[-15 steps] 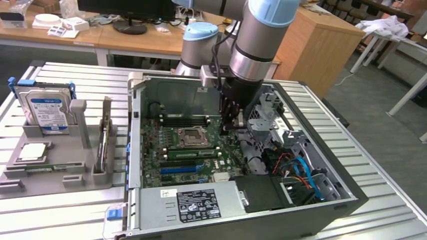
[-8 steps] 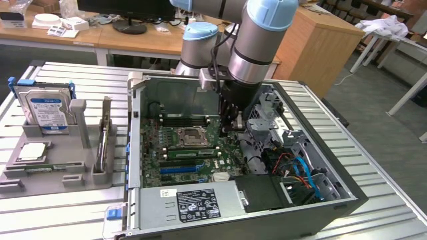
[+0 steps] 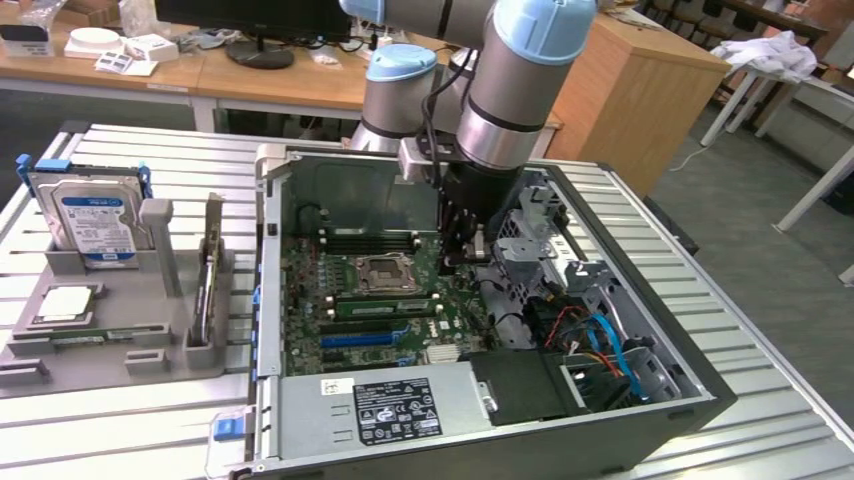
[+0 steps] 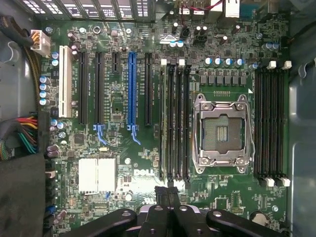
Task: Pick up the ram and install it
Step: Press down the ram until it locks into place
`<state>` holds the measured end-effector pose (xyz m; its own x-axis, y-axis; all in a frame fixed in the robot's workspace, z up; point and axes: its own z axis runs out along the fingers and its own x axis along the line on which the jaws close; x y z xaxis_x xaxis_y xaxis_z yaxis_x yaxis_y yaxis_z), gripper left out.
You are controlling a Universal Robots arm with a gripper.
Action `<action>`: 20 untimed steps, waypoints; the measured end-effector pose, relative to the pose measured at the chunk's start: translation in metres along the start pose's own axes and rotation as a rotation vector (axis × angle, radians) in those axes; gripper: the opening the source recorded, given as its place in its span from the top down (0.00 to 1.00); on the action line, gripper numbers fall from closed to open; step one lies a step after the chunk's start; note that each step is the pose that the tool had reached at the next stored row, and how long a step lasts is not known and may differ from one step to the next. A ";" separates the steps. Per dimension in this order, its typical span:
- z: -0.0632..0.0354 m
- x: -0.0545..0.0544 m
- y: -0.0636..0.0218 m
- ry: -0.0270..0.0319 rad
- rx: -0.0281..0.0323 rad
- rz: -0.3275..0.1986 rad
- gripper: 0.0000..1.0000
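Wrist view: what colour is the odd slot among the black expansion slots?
The long plastic expansion slot is blue; wrist view shows it best.

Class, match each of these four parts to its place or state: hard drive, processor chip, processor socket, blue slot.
Things:
1. hard drive
2. processor chip
3. processor socket
4. blue slot

Places or states:
A. between black slots on the motherboard
B. upright in the grey tray
C. empty, beside the memory slots
D. flat in the grey tray

Pairs: 1-B, 2-D, 3-C, 4-A
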<state>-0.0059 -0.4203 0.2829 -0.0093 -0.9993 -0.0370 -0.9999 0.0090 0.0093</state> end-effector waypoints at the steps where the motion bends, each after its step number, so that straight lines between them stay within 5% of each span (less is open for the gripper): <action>1: 0.0003 0.000 0.0000 -0.0003 0.0001 0.000 0.89; 20: 0.0119 0.000 -0.0001 0.0000 0.0000 0.000 0.89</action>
<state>-0.0060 -0.4203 0.2710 -0.0093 -0.9993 -0.0370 -0.9999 0.0090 0.0093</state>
